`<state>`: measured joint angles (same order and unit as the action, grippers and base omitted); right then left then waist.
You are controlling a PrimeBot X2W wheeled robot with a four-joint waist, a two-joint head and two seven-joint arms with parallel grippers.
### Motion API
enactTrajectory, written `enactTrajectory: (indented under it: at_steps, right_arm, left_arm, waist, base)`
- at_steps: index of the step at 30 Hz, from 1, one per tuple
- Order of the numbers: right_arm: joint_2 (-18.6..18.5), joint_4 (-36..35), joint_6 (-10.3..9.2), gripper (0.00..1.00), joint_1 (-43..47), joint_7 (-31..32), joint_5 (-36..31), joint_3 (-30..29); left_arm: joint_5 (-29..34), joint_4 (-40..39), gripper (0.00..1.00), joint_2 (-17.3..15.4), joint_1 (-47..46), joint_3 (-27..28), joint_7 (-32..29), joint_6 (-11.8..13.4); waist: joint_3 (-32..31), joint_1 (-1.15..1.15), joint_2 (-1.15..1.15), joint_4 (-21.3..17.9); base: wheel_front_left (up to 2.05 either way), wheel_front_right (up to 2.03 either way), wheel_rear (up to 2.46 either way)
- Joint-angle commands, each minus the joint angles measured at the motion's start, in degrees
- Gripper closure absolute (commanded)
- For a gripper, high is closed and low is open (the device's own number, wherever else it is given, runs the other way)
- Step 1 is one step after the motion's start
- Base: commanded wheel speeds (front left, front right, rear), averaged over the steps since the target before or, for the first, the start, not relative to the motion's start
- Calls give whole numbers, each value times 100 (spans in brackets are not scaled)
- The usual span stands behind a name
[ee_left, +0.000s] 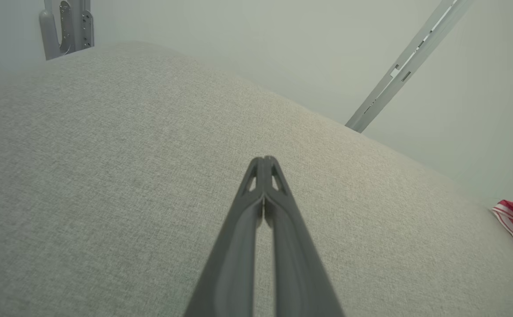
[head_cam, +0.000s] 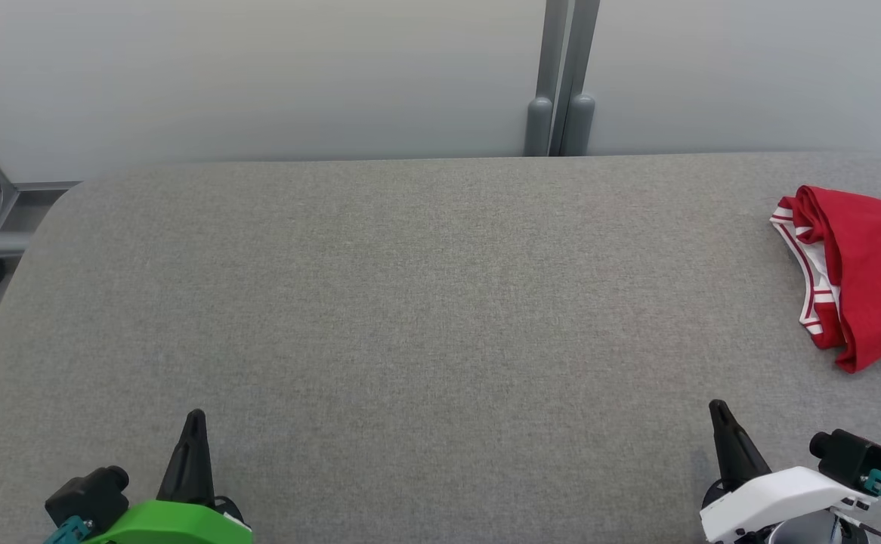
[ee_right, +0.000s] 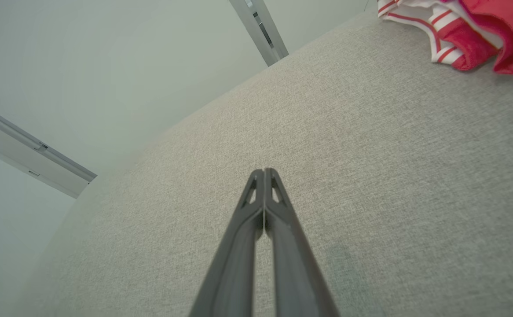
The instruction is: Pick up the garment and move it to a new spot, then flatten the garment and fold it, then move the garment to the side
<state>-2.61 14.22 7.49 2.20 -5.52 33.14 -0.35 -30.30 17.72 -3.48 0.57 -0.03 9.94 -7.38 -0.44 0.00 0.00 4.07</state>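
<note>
The left pincer (head_cam: 196, 417) and right pincer (head_cam: 717, 409) sit closed and empty, well apart from the seemingly folded red garment (head_cam: 873, 281).

the garment (head_cam: 867, 264) is bright red, its band white with thin red stripes. the table (head_cam: 425, 302) is a flecked grey weave (more beige in the wrist views). the left gripper (head_cam: 196, 417) has black fingers on a green body, the right gripper (head_cam: 716, 408) black on white. the wall (head_cam: 259, 75) is pale grey.
</note>
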Motion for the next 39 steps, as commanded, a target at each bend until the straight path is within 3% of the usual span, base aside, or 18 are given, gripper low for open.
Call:
enactTrajectory:
  at_steps: [1, 39]
  right_arm:
    - [-22, -115, 0, 100, -143, 52, 281, -65]
    - [-33, -214, 1, 100, -357, 526, 2928, -560]
  left_arm:
    - [-291, -48, 100, -19, -231, 31, -61, -3]
    - [-3084, 175, 100, 15, -856, 80, -848, -9]
  waist:
    - [1, 0, 0, -7]
    - [29, 0, 0, -150]
  base:
    - [0, 0, 0]
    - [0, 0, 0]
